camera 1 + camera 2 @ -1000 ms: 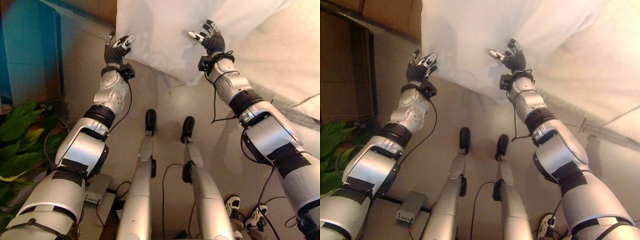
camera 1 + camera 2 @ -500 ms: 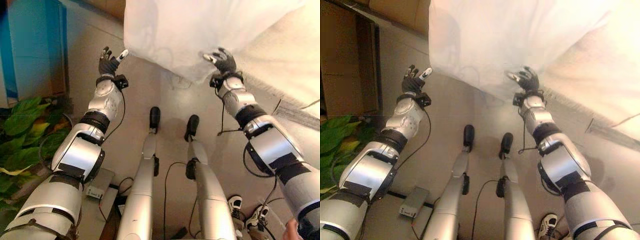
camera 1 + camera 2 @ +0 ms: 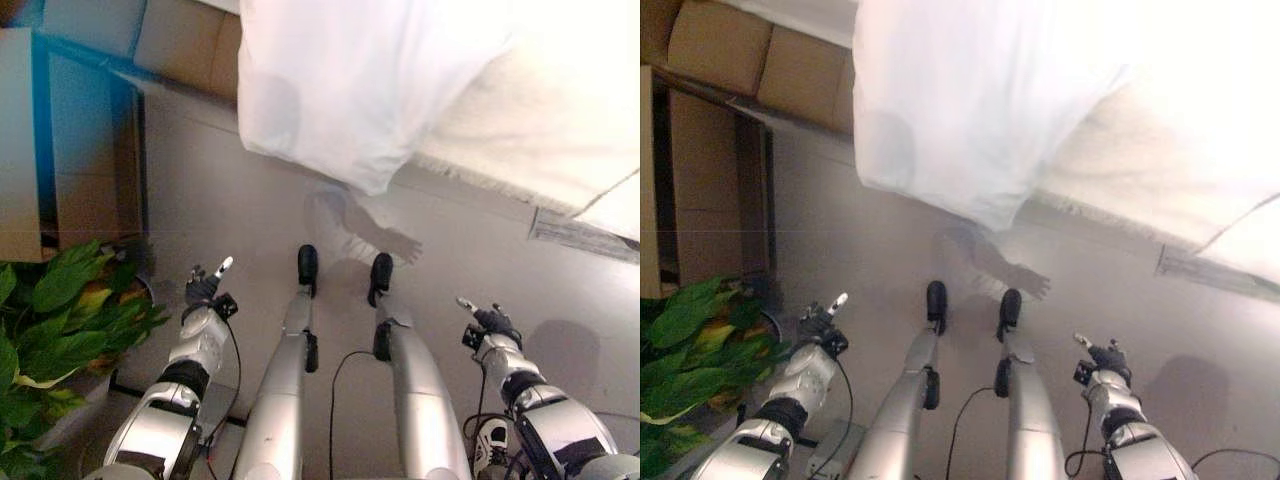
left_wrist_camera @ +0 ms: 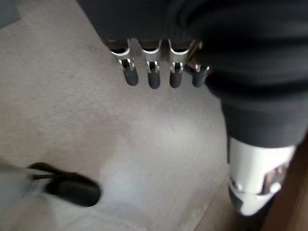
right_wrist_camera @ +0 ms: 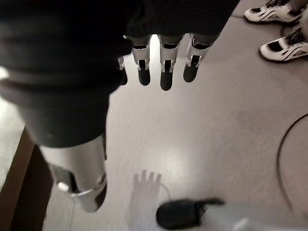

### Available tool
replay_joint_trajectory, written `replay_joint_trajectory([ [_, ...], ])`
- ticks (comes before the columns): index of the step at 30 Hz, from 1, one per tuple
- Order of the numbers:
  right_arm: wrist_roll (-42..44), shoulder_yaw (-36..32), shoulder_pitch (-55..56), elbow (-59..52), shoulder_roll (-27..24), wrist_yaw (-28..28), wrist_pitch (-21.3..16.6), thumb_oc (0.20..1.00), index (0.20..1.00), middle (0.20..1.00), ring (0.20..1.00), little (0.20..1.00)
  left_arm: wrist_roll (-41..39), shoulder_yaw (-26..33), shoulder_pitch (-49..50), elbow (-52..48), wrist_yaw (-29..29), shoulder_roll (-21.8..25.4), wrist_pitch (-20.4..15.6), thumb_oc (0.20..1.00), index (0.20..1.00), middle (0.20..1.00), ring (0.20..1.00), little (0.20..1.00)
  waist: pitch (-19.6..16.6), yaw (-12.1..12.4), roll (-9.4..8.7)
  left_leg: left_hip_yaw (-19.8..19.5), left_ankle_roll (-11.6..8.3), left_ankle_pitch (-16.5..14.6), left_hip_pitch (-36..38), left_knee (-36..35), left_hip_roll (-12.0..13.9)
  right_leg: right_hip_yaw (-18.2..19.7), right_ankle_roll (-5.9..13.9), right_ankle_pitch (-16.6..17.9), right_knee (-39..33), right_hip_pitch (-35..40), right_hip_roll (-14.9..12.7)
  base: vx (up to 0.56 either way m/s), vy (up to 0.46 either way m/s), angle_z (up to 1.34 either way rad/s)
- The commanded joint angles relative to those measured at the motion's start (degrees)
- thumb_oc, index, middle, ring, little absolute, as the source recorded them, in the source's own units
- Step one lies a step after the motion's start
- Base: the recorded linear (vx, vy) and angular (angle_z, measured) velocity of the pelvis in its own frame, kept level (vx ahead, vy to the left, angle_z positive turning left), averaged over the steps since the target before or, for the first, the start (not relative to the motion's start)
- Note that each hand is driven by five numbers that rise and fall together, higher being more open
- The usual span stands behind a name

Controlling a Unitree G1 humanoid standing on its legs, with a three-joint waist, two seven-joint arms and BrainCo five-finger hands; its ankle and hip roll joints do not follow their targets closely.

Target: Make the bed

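A white sheet [image 3: 340, 90] hangs over the bed's edge at the top of the eye views, its lower corner drooping toward the floor. A cream blanket [image 3: 520, 130] lies on the bed to its right. My left hand [image 3: 205, 290] is low over the floor at lower left, far below the sheet, open and holding nothing. My right hand [image 3: 490, 322] is low at lower right, also open and apart from the sheet. Straight fingers [image 4: 151, 72] over bare floor show in the left wrist view, and the right wrist view shows the same of its fingers [image 5: 163, 67].
A padded brown headboard stands at the bed's left end, beside a brown cabinet [image 3: 70, 150]. A leafy plant [image 3: 60, 330] is at lower left. A flat strip [image 3: 580, 235] lies on the floor under the bed's edge. A person's shoes [image 5: 284, 29] are behind my right side.
Both hands have come away from the sheet's lower edge and dropped down toward the floor at my sides. The sheet now hangs free. The camera has shifted too.
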Motion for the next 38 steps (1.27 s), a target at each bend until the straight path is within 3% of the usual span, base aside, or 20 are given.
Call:
replay_joint_trajectory([
  [1,-2.9,-1.7,5.5,-1.0,-1.1,2.3,0.2,1.000,1.000,1.000,1.000,1.000,6.5,1.3,2.6,2.7,-3.6,-2.1,0.7,1.000,1.000,1.000,1.000,1.000,1.7,-0.5,0.56,1.0,-0.70,-9.7,6.5,8.9,-0.8,-1.6,3.18,-0.3,-4.8,11.0,0.7,0.02,-0.042,-0.02],
  [3,-3.9,-1.8,6.8,-1.0,-0.8,3.2,0.4,1.000,1.000,1.000,1.000,1.000,7.7,1.5,4.6,3.0,-4.4,-2.5,0.9,1.000,1.000,1.000,1.000,1.000,1.7,-0.6,0.64,1.4,-0.26,-8.3,8.8,8.2,-0.8,-2.1,2.72,0.8,-5.2,13.4,0.7,-0.05,-0.054,-0.06],
  [5,-6.7,-2.0,10.0,-1.5,-0.1,5.7,0.9,1.000,1.000,1.000,1.000,1.000,13.0,1.3,8.3,5.3,-7.1,-2.7,2.1,1.000,1.000,1.000,1.000,1.000,-0.3,-0.8,0.69,1.6,-0.28,-8.4,17.3,6.3,-0.6,-2.1,2.77,-0.4,-5.7,21.7,1.4,0.03,-0.100,-0.12],
  [6,-6.7,-2.0,10.1,-1.5,-0.1,5.7,0.9,1.000,1.000,1.000,1.000,1.000,13.0,1.3,8.3,5.3,-7.1,-2.7,2.1,1.000,1.000,1.000,1.000,1.000,-0.2,-0.8,0.69,1.6,-0.29,-8.4,17.5,6.2,-0.6,-2.1,2.77,-0.4,-5.8,21.9,1.4,0.11,-0.083,-0.13],
  [10,-12.1,-1.5,14.5,-1.6,0.1,8.7,1.8,1.000,1.000,1.000,1.000,1.000,20.9,1.1,13.7,8.6,-10.4,-2.7,3.9,1.000,1.000,1.000,1.000,1.000,-6.9,-0.9,1.16,1.4,-0.45,-8.1,25.0,2.3,-0.4,-1.8,3.14,-0.4,-10.4,29.9,2.3,0.11,-0.086,-0.07],
  [11,-16.1,-0.6,16.1,-1.0,0.3,10.3,2.8,1.000,1.000,1.000,1.000,1.000,24.8,1.0,15.6,11.3,-12.2,-3.0,4.9,1.000,1.000,1.000,1.000,1.000,-10.0,-0.9,1.12,1.9,-0.56,-8.1,28.0,0.9,-0.2,-1.7,3.43,0.0,-12.8,33.2,2.9,0.09,-0.078,-0.13],
  [12,-16.1,-0.6,16.2,-1.0,0.3,10.3,2.8,1.000,1.000,1.000,1.000,1.000,24.8,1.0,15.7,11.3,-12.2,-3.0,4.9,1.000,1.000,1.000,1.000,1.000,-9.9,-0.9,1.13,1.9,-0.56,-8.1,28.2,0.8,-0.2,-1.7,3.43,0.0,-12.9,33.4,3.0,0.10,-0.073,-0.11],
  [16,-24.2,1.4,19.2,0.1,0.4,12.8,4.2,1.000,1.000,1.000,1.000,1.000,32.7,1.3,19.7,16.8,-14.5,-4.1,6.7,1.000,1.000,1.000,1.000,1.000,-16.8,-0.9,0.54,2.9,-0.53,-9.2,34.4,-1.8,-0.2,-0.9,3.80,1.0,-18.3,40.1,4.2,0.09,-0.058,-0.01],
  [19,-27.7,2.6,20.6,0.4,0.7,13.7,4.7,1.000,1.000,1.000,1.000,1.000,35.3,1.8,21.5,18.3,-14.4,-4.8,7.2,1.000,1.000,1.000,1.000,1.000,-19.7,-0.6,0.17,3.1,-0.22,-10.0,36.8,-2.3,-0.4,-0.2,3.95,1.6,-20.7,42.9,4.6,0.06,-0.024,-0.06],
  [26,-29.3,3.2,22.1,1.9,1.7,15.7,5.3,1.000,1.000,1.000,1.000,1.000,40.6,-1.1,22.3,18.7,-15.6,-5.3,7.3,1.000,1.000,1.000,1.000,1.000,-23.0,-1.0,0.10,4.0,-0.32,-9.6,40.0,-5.5,-0.3,-0.7,4.01,1.4,-21.2,45.6,4.9,0.01,-0.003,0.04],
  [38,-32.8,7.0,22.1,3.0,4.3,16.7,5.7,1.000,1.000,1.000,1.000,1.000,43.0,-2.5,22.6,18.7,-15.6,-6.5,7.8,1.000,1.000,1.000,1.000,1.000,-24.6,-0.3,-0.50,4.2,0.05,-10.7,42.5,-5.5,-0.2,-0.8,4.04,0.9,-21.8,48.1,5.1,0.00,-0.002,0.01],
])
